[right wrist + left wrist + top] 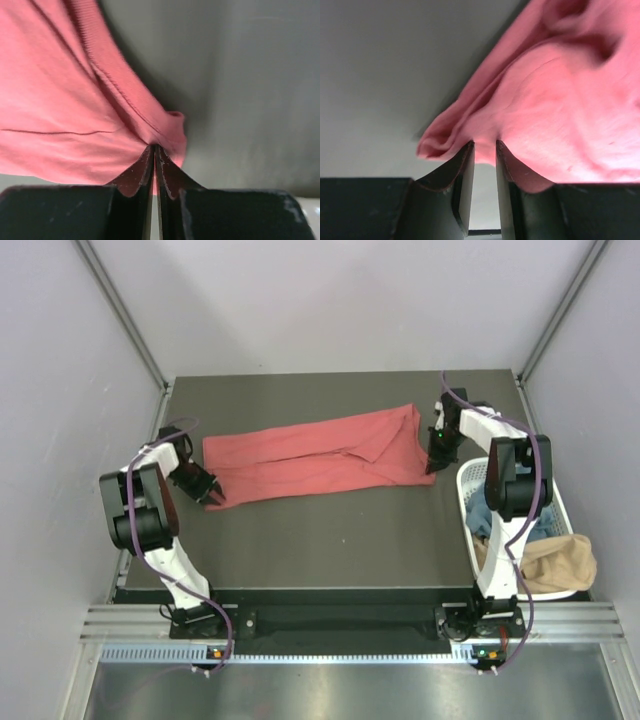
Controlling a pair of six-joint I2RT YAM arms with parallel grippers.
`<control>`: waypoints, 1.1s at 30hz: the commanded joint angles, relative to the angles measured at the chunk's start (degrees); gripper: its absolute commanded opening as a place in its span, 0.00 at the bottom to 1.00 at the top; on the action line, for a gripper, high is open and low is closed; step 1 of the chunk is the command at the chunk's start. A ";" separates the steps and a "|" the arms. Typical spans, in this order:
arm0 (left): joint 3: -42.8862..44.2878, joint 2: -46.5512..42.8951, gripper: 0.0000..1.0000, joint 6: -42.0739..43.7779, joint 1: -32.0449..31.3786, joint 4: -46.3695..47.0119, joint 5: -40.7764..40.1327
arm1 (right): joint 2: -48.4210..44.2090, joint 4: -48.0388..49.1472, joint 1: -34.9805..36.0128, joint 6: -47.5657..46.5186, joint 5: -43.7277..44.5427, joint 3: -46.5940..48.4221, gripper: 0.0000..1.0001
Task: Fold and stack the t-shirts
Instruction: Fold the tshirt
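A coral-red t-shirt (310,455) lies stretched in a long folded band across the dark table. At its near-left corner my left gripper (215,498) is part open over a bunched edge of the cloth, which shows loose between the fingertips in the left wrist view (485,145). My right gripper (433,465) is at the shirt's right end. In the right wrist view (155,146) its jaws are pressed together on a hemmed corner of the shirt (75,100). A blue t-shirt (482,515) and a tan t-shirt (545,562) sit in the basket.
A white slotted basket (466,485) stands at the table's right edge, just near of the right gripper, with the tan shirt hanging over its near rim. Grey walls close in the table on three sides.
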 commanded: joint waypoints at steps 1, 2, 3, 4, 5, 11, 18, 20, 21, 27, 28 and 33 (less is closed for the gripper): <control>-6.32 -0.74 0.30 0.96 1.73 -5.34 -7.64 | 0.16 -3.92 -0.34 -1.88 15.07 -0.36 0.05; -7.38 -0.92 0.30 1.05 2.78 -6.03 -7.21 | -0.19 -3.92 -0.34 -2.14 15.53 -0.62 0.05; -7.82 -1.27 0.30 0.96 3.40 -6.30 -6.77 | -0.54 -3.75 -0.34 -2.23 15.80 -0.79 0.05; -8.26 -1.62 0.29 1.14 3.84 -6.22 -6.15 | -0.89 -3.49 -0.43 -2.31 15.37 -1.23 0.05; -8.53 -1.97 0.28 1.23 4.37 -6.22 -5.71 | -1.85 -3.22 -0.17 -2.23 14.93 -1.32 0.05; -6.16 -8.47 0.29 3.51 4.37 -7.44 -6.68 | -6.60 -3.83 4.04 -2.84 13.61 1.13 0.07; -1.50 -13.40 0.31 4.48 2.53 -7.62 -4.13 | -10.30 -4.72 8.62 -1.70 13.16 3.60 0.19; -0.62 -13.40 0.31 4.22 1.57 -6.49 -2.90 | -10.30 -4.45 9.15 -1.52 13.51 3.69 0.27; -0.44 -13.05 0.31 3.95 1.39 -5.70 -2.02 | -10.04 -4.45 9.32 -1.61 13.43 3.86 0.28; 3.07 -5.78 0.31 2.63 -0.63 -0.86 4.83 | -9.59 -1.04 9.33 -0.04 3.86 3.52 0.36; 3.77 -4.71 0.30 2.55 -0.64 -0.42 5.71 | -10.12 2.72 9.24 0.67 -0.24 2.73 0.38; 5.71 -0.57 0.29 1.58 -0.64 3.44 7.65 | -10.92 14.87 9.50 10.33 -10.91 -2.81 0.44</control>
